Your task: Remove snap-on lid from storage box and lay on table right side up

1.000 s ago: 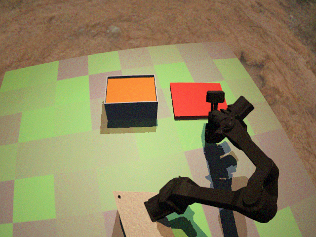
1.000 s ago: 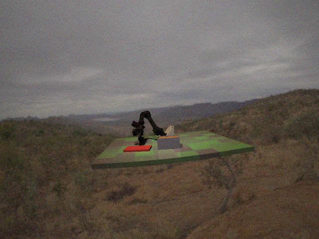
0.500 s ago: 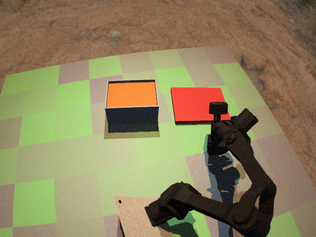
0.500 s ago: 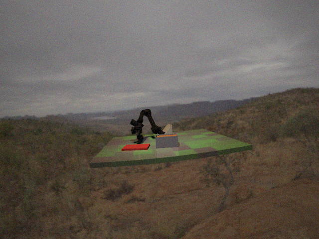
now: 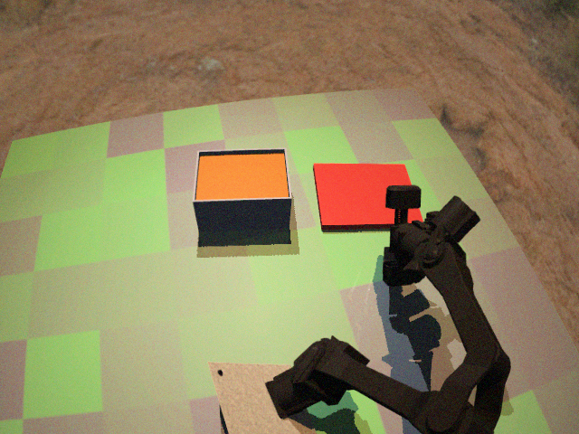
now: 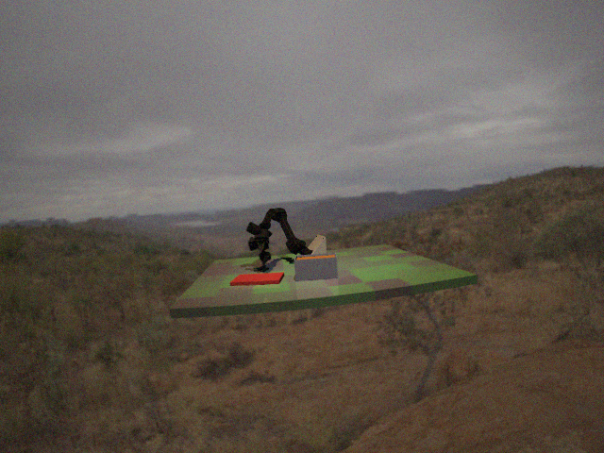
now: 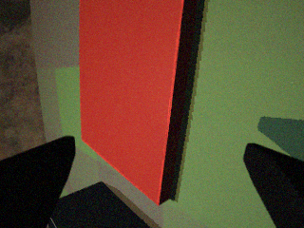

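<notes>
The storage box stands upright on the table, open at the top, with an orange surface inside its pale rim. The red lid lies flat on the table to the right of the box in the top view, apart from it, with its smooth red face up. My gripper is wide open with nothing held. It is above the table by the lid's near right corner in the top view and hides part of that corner. The lid's underside is hidden.
A tan board is near the arm's base, at the bottom of the top view. The table has a green and brown checked top. Its right edge runs beyond the lid and the arm in the top view.
</notes>
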`<state>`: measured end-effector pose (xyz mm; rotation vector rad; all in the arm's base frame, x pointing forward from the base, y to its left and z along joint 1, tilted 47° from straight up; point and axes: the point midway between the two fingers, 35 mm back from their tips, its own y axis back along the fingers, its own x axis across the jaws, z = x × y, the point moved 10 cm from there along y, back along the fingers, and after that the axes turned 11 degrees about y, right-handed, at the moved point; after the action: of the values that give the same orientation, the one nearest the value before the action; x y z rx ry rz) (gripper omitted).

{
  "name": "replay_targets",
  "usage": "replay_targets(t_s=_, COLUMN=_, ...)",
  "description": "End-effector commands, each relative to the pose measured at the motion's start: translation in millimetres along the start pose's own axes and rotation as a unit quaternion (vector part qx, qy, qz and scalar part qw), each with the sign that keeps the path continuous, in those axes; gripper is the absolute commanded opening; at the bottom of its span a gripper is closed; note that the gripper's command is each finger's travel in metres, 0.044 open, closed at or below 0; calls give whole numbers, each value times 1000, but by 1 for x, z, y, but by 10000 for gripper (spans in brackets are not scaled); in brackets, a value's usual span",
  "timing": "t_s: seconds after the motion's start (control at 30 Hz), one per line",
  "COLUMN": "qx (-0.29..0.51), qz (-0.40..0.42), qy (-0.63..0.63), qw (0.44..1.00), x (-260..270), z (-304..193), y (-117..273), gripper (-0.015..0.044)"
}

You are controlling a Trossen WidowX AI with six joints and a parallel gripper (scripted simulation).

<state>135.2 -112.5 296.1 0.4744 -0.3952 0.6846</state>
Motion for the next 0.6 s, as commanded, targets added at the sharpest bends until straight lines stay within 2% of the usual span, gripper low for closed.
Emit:
replay_targets(t_s=0.0, qx=-4, qz=1, qy=-3, qw=1000, x=5, z=3, y=9, gripper=440)
replay_targets(t_s=0.57, qx=-2, qz=0, qy=-4, qw=1000, x=21, z=6, y=38, gripper=440)
